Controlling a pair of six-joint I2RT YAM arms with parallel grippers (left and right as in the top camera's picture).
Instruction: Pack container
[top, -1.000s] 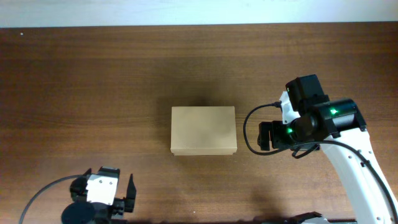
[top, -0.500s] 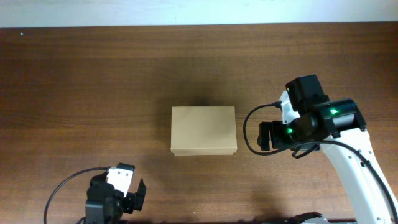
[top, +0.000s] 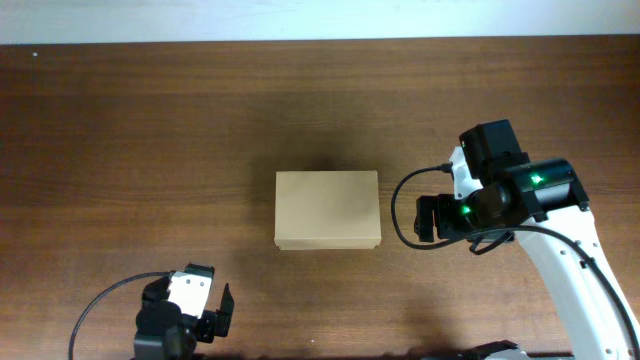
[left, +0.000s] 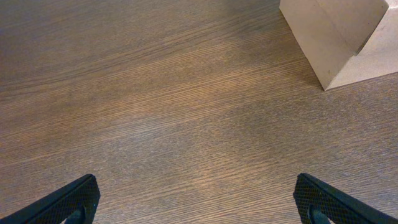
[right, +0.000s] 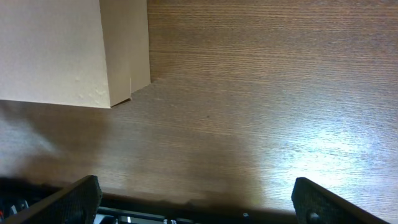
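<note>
Left hand (left: 198, 202): fingers spread wide, only the two dark tips visible at the bottom corners of its wrist view, nothing between them. Bare wood-grain surface (left: 155, 112) directly ahead. The container (left: 339, 34) sits ahead and off to the right of this hand, well apart; one lower corner and two side walls show.

Right hand (right: 198, 202): also spread wide and empty, tips at the bottom corners of its wrist view. The same container lies just ahead and to this hand's left, near but not touching. A seam or flap edge with a small notch is visible on the wall facing it.

Overhead: the container rests flat on the surface between the two arms, its lid down, top face plain and unbroken. No stationery or other loose items are visible in any view.

Judgement: contents look already enclosed, or there is nothing left out to load; the packing appears at or near its end.

Risks from here:
- The box is light cardboard on smooth wood. A sideways approach by the nearer right hand would shove it instead of gripping it.
- Whether the lid is tucked cannot be told; lifting by the lid could spring it open.
</note>
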